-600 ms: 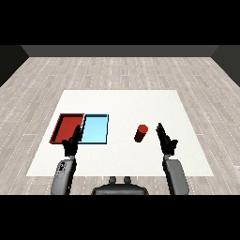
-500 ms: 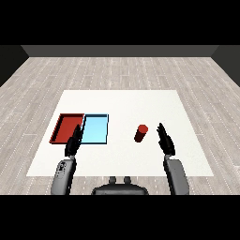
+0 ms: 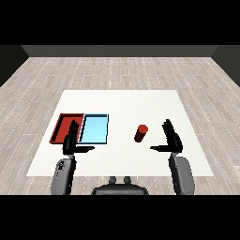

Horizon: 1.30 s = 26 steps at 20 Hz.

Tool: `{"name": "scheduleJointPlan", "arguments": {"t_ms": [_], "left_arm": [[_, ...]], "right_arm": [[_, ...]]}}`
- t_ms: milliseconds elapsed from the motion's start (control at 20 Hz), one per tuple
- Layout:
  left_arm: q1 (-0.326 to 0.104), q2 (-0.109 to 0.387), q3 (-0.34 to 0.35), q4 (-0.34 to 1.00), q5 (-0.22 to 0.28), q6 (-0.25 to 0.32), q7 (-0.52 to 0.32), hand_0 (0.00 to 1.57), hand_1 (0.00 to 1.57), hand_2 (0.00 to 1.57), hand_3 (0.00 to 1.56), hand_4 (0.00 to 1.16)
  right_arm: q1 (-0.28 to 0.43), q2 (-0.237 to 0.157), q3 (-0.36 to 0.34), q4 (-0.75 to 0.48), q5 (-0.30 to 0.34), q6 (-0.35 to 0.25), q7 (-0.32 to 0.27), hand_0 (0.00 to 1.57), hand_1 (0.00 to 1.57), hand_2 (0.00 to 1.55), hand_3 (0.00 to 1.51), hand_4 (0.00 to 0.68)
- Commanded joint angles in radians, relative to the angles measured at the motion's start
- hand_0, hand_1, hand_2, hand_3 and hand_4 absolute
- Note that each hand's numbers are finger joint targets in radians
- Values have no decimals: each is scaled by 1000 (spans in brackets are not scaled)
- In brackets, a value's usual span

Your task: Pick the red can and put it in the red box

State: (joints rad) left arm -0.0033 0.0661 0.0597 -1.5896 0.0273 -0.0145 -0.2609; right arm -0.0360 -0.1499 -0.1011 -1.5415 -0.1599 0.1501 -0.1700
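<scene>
— What had changed since half a second before?

— Both hands: each had opened, its thumb spread out toward the middle. On the left, the left hand hung open over the red tray, beside the blue tray.

— And the can?

— It stood upright on the table, just left of the right hand, which was open and held nothing. Nothing stood between them.

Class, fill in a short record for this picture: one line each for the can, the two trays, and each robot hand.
red can: upright on the white table, held by nothing
red tray: left of the light blue tray, side by side
left robot hand: open, over the trays' near edge
right robot hand: open, right of the can, apart from it
</scene>
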Motion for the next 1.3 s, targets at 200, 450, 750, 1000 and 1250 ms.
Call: {"name": "scheduleJointPlan", "arguments": {"t_ms": [200,450,750,1000,1250], "left_arm": [[15,-26,7,27,14,-8,-136,0,0,0,0,0],[-15,-17,11,54,14,-19,-163,0,0,0,0,0],[29,-4,12,12,25,-41,-141,0,0,0,0,0],[-44,8,44,64,27,-26,-146,0,0,0,0,0],[-17,-27,9,-13,46,-15,-79,0,0,0,0,0]], "right_arm": [[39,29,3,41,21,54,-154,0,0,0,0,0],[22,3,-49,45,-12,76,-123,0,0,0,0,0],[-27,-29,-112,168,-48,115,-182,0,0,0,0,0],[75,14,-47,19,-28,104,-139,0,0,0,0,0],[-81,46,-45,236,9,61,-207,0,0,0,0,0]]}}
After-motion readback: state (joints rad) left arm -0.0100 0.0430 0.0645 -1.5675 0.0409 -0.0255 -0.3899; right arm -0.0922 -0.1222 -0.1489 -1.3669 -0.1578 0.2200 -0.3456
